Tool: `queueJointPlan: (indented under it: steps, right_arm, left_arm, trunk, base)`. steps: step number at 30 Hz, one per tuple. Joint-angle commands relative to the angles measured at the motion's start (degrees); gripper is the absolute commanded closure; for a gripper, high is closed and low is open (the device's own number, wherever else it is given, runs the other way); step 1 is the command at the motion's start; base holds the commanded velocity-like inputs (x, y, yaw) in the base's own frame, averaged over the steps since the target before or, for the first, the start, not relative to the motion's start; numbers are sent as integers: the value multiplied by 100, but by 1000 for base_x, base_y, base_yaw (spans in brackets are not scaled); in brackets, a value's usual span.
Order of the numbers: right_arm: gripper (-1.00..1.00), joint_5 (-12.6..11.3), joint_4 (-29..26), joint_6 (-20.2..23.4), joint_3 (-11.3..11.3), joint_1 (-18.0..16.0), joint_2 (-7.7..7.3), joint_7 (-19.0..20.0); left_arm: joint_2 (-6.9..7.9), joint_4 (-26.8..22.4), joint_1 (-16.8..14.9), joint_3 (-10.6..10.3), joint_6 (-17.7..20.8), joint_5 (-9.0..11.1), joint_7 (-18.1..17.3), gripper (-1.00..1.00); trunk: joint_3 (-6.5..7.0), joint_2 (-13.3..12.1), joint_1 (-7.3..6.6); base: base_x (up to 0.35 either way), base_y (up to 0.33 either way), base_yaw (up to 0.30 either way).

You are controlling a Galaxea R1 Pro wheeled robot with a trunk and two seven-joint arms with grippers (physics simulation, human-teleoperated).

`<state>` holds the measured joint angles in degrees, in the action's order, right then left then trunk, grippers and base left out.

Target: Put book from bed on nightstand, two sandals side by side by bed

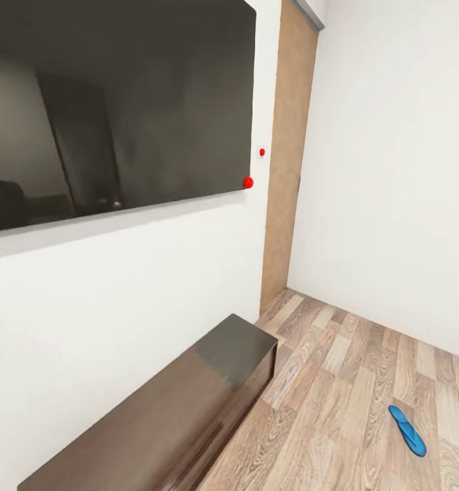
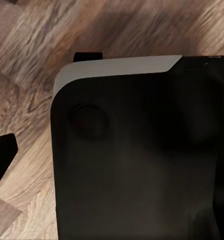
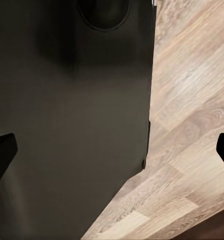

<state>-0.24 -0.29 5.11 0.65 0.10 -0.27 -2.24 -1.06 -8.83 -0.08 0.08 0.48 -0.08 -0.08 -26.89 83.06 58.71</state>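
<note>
One bright blue sandal (image 1: 407, 430) lies flat on the wood-plank floor at the lower right of the head view, well away from the wall. The book, the bed and the nightstand are out of view. My right gripper (image 3: 112, 152) is open, with one dark fingertip (image 3: 3, 150) at each side of its wrist view and nothing between them, over the robot's dark body and the floor. My left gripper (image 2: 112, 157) also hangs over that dark body. One of its fingertips (image 2: 2, 155) sits far out to the side, and nothing is held.
A long low dark TV bench (image 1: 168, 416) stands against the white wall under a large black screen (image 1: 113, 109). A tan door (image 1: 289, 150) sits in the corner beyond it. Open wood floor (image 1: 352, 382) stretches between the bench and the sandal.
</note>
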Motion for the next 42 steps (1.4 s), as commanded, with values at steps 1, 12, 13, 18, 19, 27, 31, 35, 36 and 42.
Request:
queueJointPlan:
  steps: [1, 12, 13, 18, 19, 27, 31, 35, 36, 42]
  right_arm:
    - [-100, -2, -6, 20, 5, -1, 1, -13]
    - [-100, -9, -5, 25, 5, -1, -11, -13]
    - [-100, -10, -4, 25, 5, -1, -16, -13]
    - [-100, -11, -6, 25, 5, -1, -19, -13]
    - [-100, -11, -6, 25, 5, -1, -21, -13]
    - [-100, -11, -6, 25, 5, -1, -19, -13]
    - [-100, -11, -6, 25, 5, -1, -21, -13]
    - [-100, -11, -6, 25, 5, -1, -18, -13]
    - [-100, -11, -6, 25, 5, -1, -19, -13]
    - [-100, -11, -6, 25, 5, -1, -20, -13]
  left_arm:
    - [-2, -6, 0, 1, 5, -1, -1, -100]
    - [-14, -8, 0, -5, 5, -1, -1, -100]
    - [-16, -6, 0, -7, 5, -1, -1, -100]
    - [-17, -5, 0, -8, 5, -1, -1, -100]
    - [-17, -5, 0, -8, 5, -1, -1, -100]
    - [-17, -4, 0, -8, 5, -1, -1, -100]
    - [-17, -4, 0, -8, 5, -1, -1, -100]
    - [-17, -4, 0, -8, 5, -1, -1, -100]
    - [-17, -6, 0, -8, 5, -1, -1, -100]
    - [-17, -5, 0, -8, 5, -1, -1, -100]
  trunk:
    - [-4, 2, 2]
    - [-4, 2, 2]
    - [-4, 2, 2]
    - [-4, 2, 2]
    - [-4, 2, 2]
    - [-4, 2, 2]
    - [-4, 2, 2]
    - [-4, 2, 2]
    - [-4, 2, 2]
    - [-4, 2, 2]
  base:
    - [250, 111, -245]
    - [212, 78, -76]
    - [23, 5, -119]
    - [8, 2, -228]
    - [2, 0, -286]
    - [0, 0, -297]
    - [0, 0, -299]
    - [0, 0, -296]
    - [0, 0, -295]
    - [0, 0, -294]
